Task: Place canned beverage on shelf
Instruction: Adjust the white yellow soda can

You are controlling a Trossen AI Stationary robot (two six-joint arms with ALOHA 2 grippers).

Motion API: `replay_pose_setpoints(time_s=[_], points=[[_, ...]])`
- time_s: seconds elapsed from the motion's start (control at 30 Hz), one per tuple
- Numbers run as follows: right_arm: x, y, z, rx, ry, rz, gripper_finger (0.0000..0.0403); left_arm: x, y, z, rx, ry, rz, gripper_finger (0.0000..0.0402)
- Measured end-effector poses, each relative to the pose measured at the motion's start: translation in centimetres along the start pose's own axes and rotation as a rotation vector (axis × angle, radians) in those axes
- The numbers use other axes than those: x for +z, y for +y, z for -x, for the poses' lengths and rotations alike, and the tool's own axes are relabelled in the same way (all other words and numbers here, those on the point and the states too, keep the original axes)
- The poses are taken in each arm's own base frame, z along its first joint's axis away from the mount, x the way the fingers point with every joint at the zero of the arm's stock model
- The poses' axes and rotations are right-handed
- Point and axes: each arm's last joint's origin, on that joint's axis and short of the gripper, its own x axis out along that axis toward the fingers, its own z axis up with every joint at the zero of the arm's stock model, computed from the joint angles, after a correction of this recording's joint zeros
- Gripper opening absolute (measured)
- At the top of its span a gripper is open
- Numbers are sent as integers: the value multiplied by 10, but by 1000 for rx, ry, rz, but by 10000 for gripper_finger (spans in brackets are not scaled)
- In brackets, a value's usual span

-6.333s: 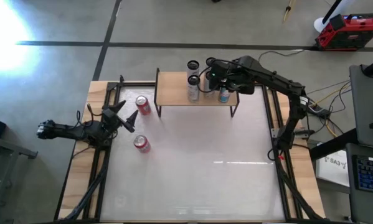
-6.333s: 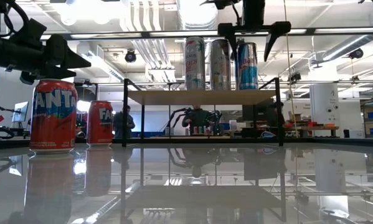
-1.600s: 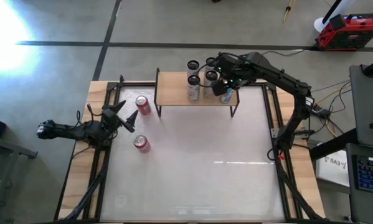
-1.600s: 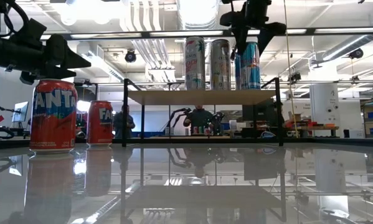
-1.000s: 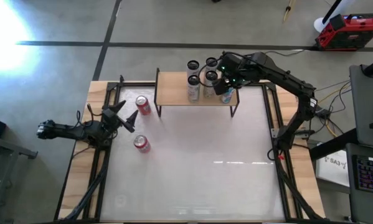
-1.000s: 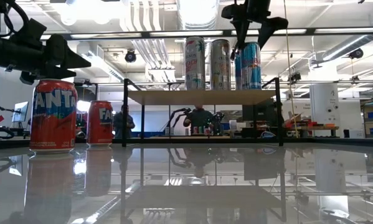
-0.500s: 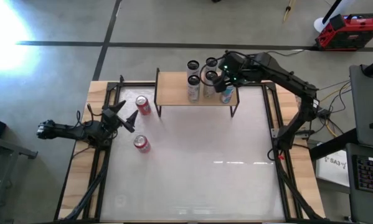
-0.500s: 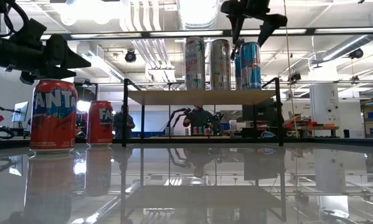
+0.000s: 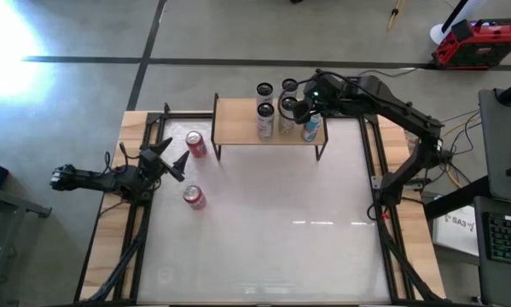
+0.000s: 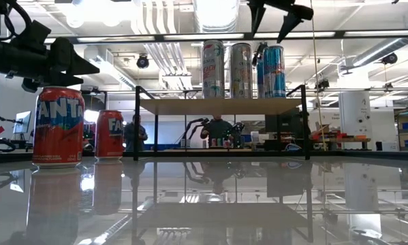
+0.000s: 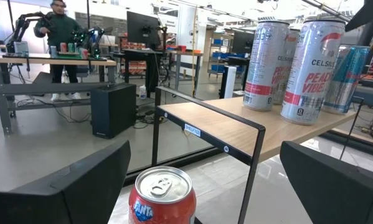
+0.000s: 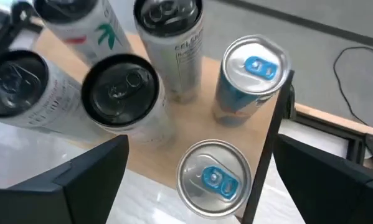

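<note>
Now our right gripper point(image 9: 301, 104) hangs over the right end of the shelf point(image 9: 238, 121), spread wide with nothing between its fingers, clear above the tops of the cans there. In the low view its two dark fingers point(image 10: 285, 20) splay apart above the blue-and-silver can point(image 10: 273, 71), not touching it, so we judge that can as delivered: it stands upright at the shelf's right end, near the front edge, long axis vertical, pull-tab lid facing straight up at the gripper. The right wrist view shows a second blue-tabbed can point(image 12: 253, 78) just behind it, and the taller Celsius cans point(image 9: 264, 112) crowd together toward the shelf's middle.

What the coming move turns on, as we read it, is the two red Fanta cans left on the worktop near its left edge. One Fanta can point(image 9: 195, 144) stands just off the shelf's left end; the other Fanta can point(image 9: 194, 197) sits further toward the front. Both are upright, long axes vertical, lids up. They lie just beside our left gripper point(image 9: 171, 159), which waits at the worktop's left edge with its fingers fully apart and empty, pointing toward the shelf; its wrist view has the nearer can's lid directly ahead. The left arm is plainly the nearer; the right would have to cross the whole shelf.
</note>
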Motion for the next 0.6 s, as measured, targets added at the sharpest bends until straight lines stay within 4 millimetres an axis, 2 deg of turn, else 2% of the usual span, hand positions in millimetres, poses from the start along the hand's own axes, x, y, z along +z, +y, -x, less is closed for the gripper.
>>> replay_pose_setpoints(time_s=[0.23,0.43,0.6], points=[[2,15,8,86,-106,-46,382,0,0,0,0,0,0,398],[2,39,-13,77,-142,-20,382,0,0,0,0,0,0,398],[3,45,-23,48,-160,-26,382,0,0,0,0,0,0,398]])
